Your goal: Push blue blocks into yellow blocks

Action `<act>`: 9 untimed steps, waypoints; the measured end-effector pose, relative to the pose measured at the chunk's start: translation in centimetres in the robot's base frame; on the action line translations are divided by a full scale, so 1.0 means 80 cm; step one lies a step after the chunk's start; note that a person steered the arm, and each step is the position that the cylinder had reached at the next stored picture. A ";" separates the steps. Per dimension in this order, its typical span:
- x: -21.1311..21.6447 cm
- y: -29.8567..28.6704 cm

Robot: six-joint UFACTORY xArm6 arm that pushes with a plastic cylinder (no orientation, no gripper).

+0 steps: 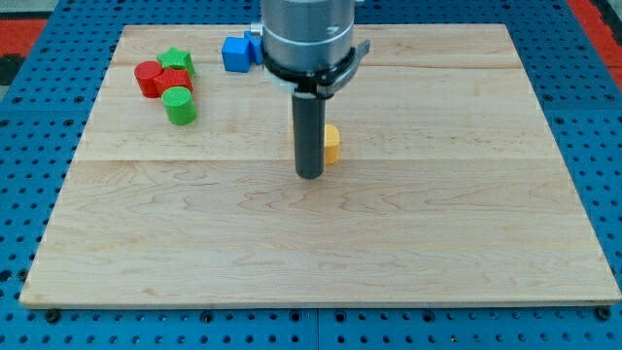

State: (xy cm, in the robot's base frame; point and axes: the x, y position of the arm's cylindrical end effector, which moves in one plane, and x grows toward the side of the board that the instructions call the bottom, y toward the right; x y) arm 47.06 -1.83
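Observation:
My tip (309,175) rests on the wooden board (321,243) near its middle. A yellow block (331,144) sits right behind the rod, to the tip's upper right, partly hidden by it; I cannot tell if they touch. A blue cube (235,53) lies near the view's top, left of the arm's body, with a second blue block (255,44) beside it, mostly hidden by the arm. Both blue blocks are well apart from the yellow block.
At the view's upper left is a cluster: a green star-shaped block (177,61), a red cylinder (148,79), a red block (175,81) and a green cylinder (180,105). A blue pegboard (29,146) surrounds the board.

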 end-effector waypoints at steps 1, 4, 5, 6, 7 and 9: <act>-0.055 -0.120; -0.269 -0.003; -0.339 -0.087; -0.339 -0.135; -0.348 -0.157; -0.306 -0.197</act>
State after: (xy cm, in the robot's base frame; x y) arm 22.60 -17.56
